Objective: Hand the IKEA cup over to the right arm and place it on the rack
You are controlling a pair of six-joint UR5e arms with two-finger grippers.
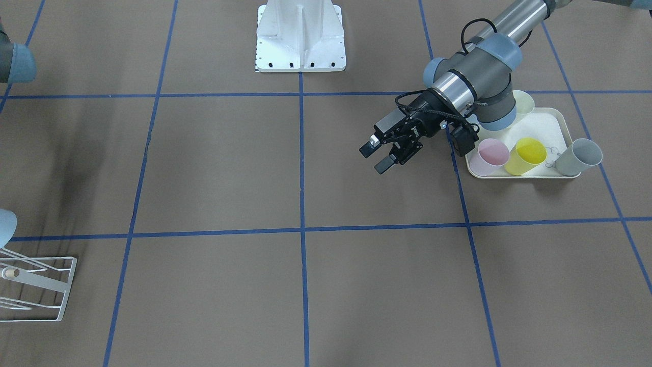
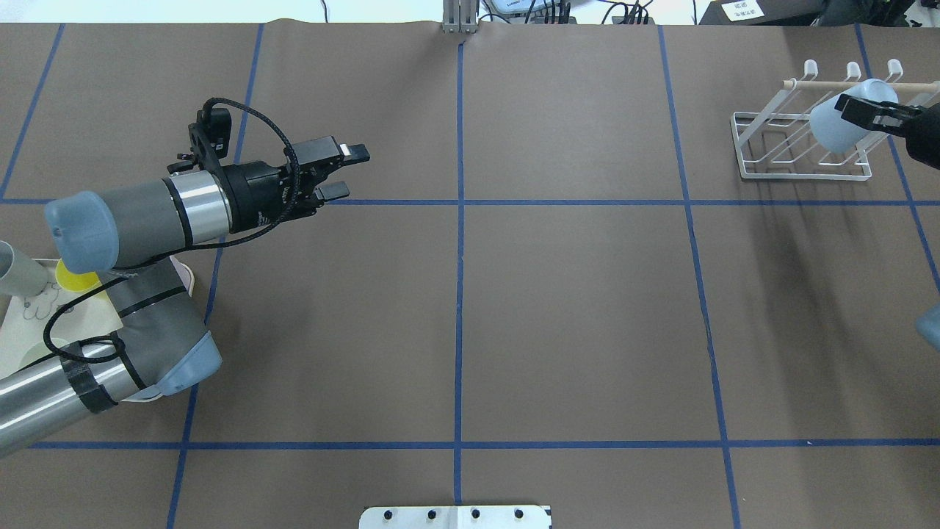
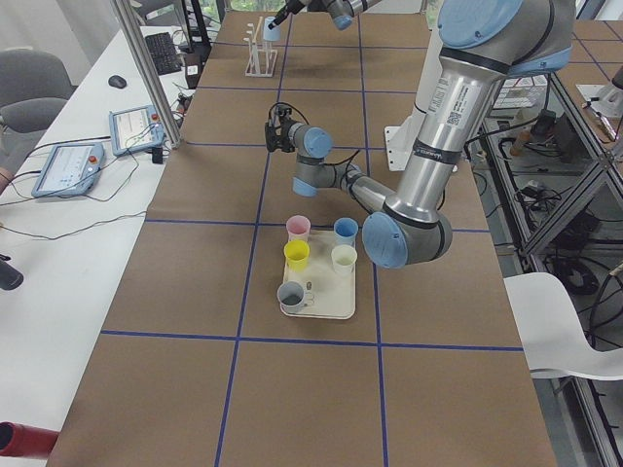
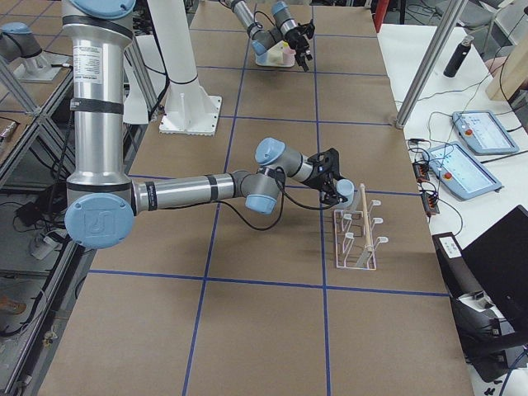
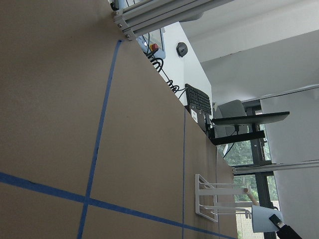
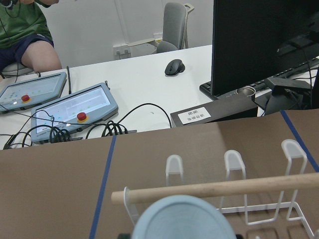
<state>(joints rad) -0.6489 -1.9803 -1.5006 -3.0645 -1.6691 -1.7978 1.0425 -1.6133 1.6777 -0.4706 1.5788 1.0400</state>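
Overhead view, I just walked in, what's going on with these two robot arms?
The right gripper is shut on a pale blue cup and holds it tilted at the white rack. I cannot tell whether the cup already sits on a peg. The left gripper hangs open and empty above the table, not far from the tray with the other cups.

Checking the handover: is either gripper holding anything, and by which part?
Right gripper clamps the pale blue cup across its side wall, at the rack; left gripper is open, empty.
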